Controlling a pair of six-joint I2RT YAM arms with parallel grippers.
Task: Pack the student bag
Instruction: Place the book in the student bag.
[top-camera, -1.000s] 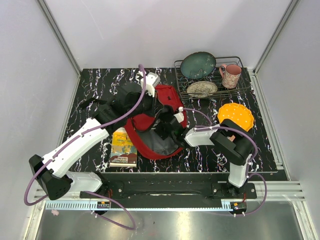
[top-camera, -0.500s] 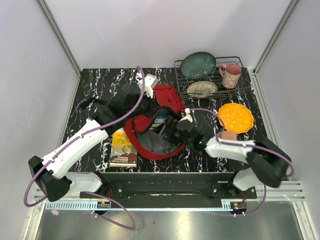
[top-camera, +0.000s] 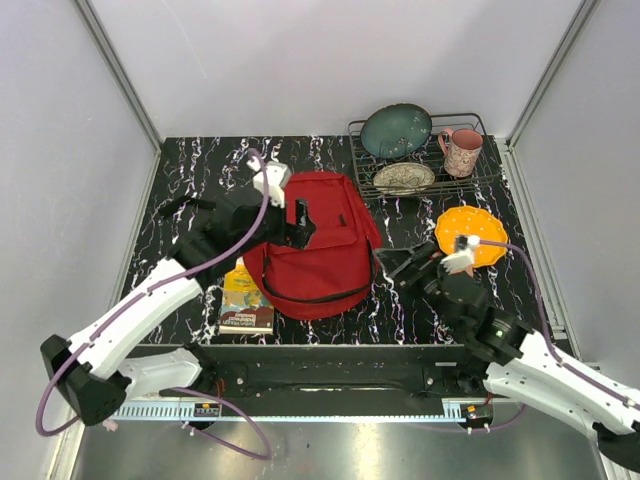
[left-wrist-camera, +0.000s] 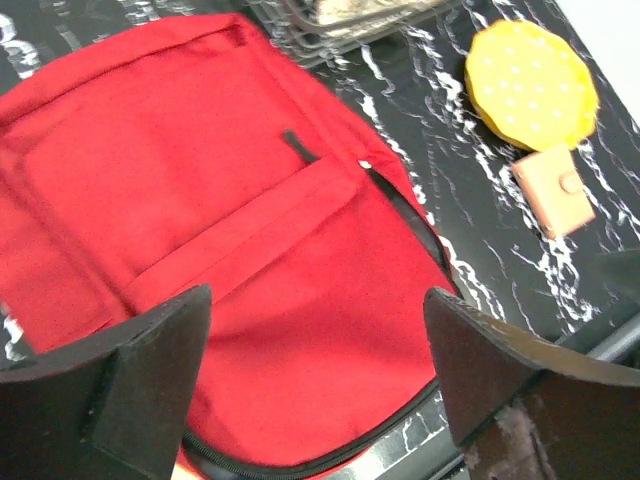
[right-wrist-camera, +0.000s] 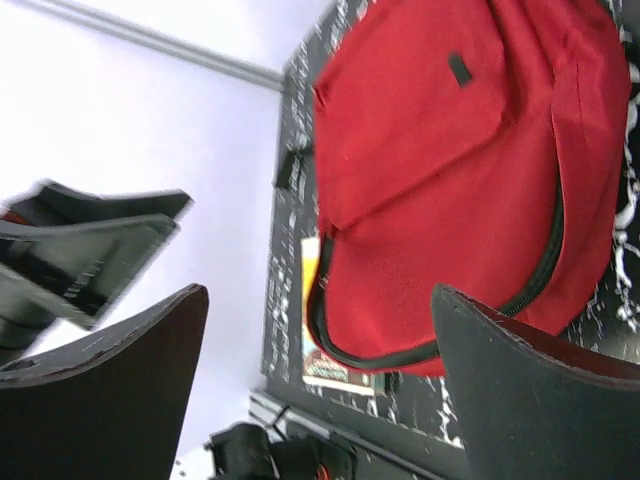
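The student bag (top-camera: 322, 262) is a red backpack lying flat mid-table, its front flap down and its front pocket facing up. It fills the left wrist view (left-wrist-camera: 200, 200) and shows in the right wrist view (right-wrist-camera: 450, 180). My left gripper (top-camera: 300, 224) hovers over the bag's upper left part. Seen from its own wrist (left-wrist-camera: 315, 310), the jaws are open with only red fabric below them. My right gripper (top-camera: 405, 265) stands open just right of the bag, apart from it, and its own wrist view (right-wrist-camera: 320, 300) shows nothing between the fingers.
A yellow book (top-camera: 245, 298) lies against the bag's left side. An orange plate (top-camera: 470, 228) and a pink wallet (left-wrist-camera: 553, 192) lie to the right. At the back right, a wire rack (top-camera: 480, 172) holds a teal bowl (top-camera: 396, 130), a patterned plate (top-camera: 404, 178) and a pink mug (top-camera: 461, 150).
My left gripper opened and let go of the bag's flap, which dropped shut over the grey lining. My right arm pulled out of the bag, to the right and toward the near edge.
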